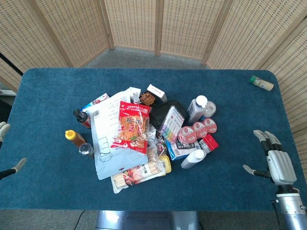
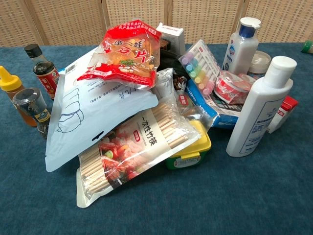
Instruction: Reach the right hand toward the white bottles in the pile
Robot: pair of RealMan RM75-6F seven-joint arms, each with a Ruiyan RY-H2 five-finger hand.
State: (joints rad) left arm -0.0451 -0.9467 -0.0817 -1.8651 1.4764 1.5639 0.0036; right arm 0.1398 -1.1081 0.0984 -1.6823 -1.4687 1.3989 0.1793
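Two white bottles stand at the right side of the pile. The nearer white bottle is at the pile's front right corner. The taller one with a blue-trimmed cap stands further back. My right hand hovers over the table near the right edge, well right of both bottles, fingers spread and holding nothing. My left hand shows only as pale fingertips at the left frame edge. Neither hand appears in the chest view.
The pile holds a red snack bag, a large white pouch, a chopstick pack, a marker set, pink cups, sauce bottles on its left. A small jar lies at the far right corner.
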